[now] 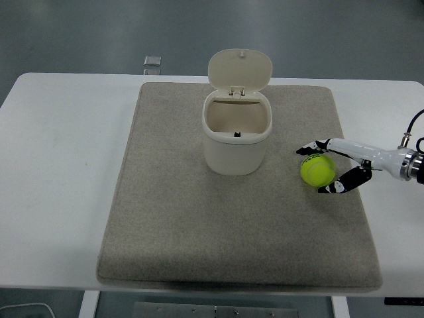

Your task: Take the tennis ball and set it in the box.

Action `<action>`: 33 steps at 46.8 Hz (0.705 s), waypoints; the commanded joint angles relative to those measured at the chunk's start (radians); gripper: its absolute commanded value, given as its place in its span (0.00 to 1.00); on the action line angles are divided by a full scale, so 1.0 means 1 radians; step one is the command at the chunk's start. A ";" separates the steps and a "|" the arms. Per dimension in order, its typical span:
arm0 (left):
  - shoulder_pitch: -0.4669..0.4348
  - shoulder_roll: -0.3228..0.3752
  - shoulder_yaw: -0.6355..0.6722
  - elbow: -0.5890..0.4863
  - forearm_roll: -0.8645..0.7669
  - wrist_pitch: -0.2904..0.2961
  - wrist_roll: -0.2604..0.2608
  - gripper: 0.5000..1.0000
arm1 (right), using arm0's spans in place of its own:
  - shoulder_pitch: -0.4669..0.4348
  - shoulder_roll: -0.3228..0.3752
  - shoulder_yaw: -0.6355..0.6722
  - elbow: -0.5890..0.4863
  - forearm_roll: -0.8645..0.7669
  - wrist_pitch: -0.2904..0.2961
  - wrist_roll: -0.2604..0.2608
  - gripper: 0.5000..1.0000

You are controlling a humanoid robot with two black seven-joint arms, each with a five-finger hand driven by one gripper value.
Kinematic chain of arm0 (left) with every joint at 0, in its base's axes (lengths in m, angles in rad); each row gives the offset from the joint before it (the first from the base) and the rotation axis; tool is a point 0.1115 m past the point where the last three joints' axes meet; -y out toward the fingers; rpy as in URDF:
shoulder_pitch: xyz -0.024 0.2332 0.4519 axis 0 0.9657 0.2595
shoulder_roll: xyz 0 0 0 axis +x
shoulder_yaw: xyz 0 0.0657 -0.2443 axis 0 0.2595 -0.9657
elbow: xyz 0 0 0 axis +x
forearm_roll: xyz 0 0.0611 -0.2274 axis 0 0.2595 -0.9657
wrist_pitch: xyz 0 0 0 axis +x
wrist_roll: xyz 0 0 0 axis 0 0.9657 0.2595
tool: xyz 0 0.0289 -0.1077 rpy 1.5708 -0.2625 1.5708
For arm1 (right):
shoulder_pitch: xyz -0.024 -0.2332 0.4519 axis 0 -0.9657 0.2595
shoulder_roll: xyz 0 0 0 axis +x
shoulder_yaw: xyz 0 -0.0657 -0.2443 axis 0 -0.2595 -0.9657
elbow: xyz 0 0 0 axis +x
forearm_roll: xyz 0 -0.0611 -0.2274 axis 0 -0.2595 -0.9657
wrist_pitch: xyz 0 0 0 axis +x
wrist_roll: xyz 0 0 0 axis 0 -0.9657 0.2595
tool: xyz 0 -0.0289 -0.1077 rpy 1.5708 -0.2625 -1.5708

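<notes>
Four items, left to right. Grey mat [199, 225] covering the white table [59, 165]. Cream box [236, 136], lid up, mouth clear, nothing blocking the way across. Tennis ball [317, 169], on the mat right of the box: likely light, springy, felted, prone to roll; best taken across its middle. Right robot hand [324, 167], fingers spread around the ball, not visibly closed.

Right hand [331, 165]: slim white shell, black fingers [310, 148], black cable at wrist.
</notes>
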 commanded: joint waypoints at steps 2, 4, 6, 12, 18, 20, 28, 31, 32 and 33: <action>0.000 0.000 0.000 0.000 0.000 0.000 0.000 0.98 | 0.001 -0.001 -0.004 0.000 0.000 -0.004 0.002 0.59; 0.000 0.000 0.000 0.000 0.000 0.000 0.000 0.98 | 0.001 -0.001 -0.004 0.000 -0.002 -0.004 0.002 0.51; 0.000 0.000 0.000 0.000 0.000 0.000 0.000 0.98 | 0.001 -0.001 -0.004 0.000 -0.002 -0.004 0.002 0.44; 0.000 0.000 0.000 0.000 0.000 0.000 0.000 0.98 | 0.003 -0.001 -0.003 0.000 -0.003 -0.004 0.002 0.32; 0.000 0.000 0.000 0.000 0.000 0.000 0.000 0.98 | 0.006 -0.001 0.000 0.000 -0.002 -0.001 0.002 0.30; 0.000 0.000 0.000 0.000 -0.001 0.000 0.000 0.98 | 0.007 -0.001 0.002 0.000 0.001 0.004 0.003 0.29; 0.000 0.000 0.000 0.000 0.000 0.000 0.000 0.98 | 0.026 -0.009 0.037 0.020 0.016 0.050 0.011 0.01; 0.000 0.000 0.000 0.000 0.000 0.000 0.000 0.98 | 0.027 -0.014 0.069 0.034 0.035 0.081 0.031 0.00; 0.000 0.000 0.000 0.000 0.000 0.000 0.000 0.98 | 0.029 -0.014 0.078 0.037 0.041 0.093 0.035 0.00; 0.000 0.000 0.000 0.000 0.000 0.000 0.000 0.98 | 0.032 -0.014 0.088 0.043 0.046 0.105 0.038 0.00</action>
